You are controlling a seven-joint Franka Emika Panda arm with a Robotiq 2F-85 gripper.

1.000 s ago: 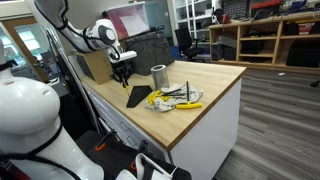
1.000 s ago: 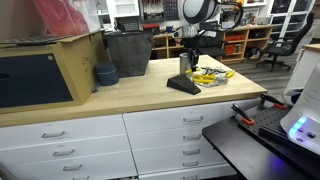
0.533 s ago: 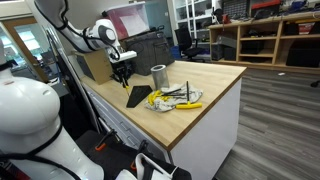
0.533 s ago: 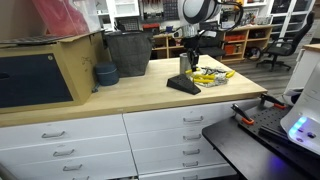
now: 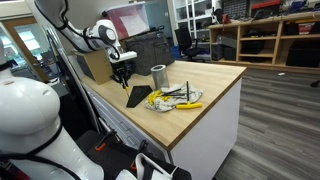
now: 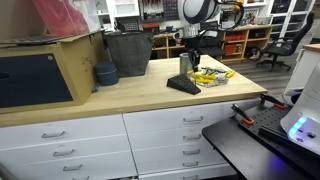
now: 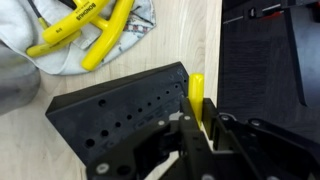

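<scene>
My gripper (image 7: 197, 116) is shut on a slim yellow tool (image 7: 196, 90) that sticks out between the fingers. Right under it lies a black tool block (image 7: 120, 115) with rows of holes; the yellow tool hangs over the block's corner nearest the table edge. In both exterior views the gripper (image 5: 122, 72) (image 6: 189, 52) hovers just above the black block (image 5: 139, 96) (image 6: 183, 84). Whether the tool's tip touches the block is hidden by the fingers.
Yellow-handled tools (image 7: 90, 35) (image 5: 175, 98) lie on a white cloth beside the block. A metal cup (image 5: 158, 75) stands behind them. A black bin (image 6: 127, 53), a blue tin (image 6: 105, 74) and a cardboard box (image 6: 40, 70) stand further along. The table edge (image 7: 221, 60) runs close by.
</scene>
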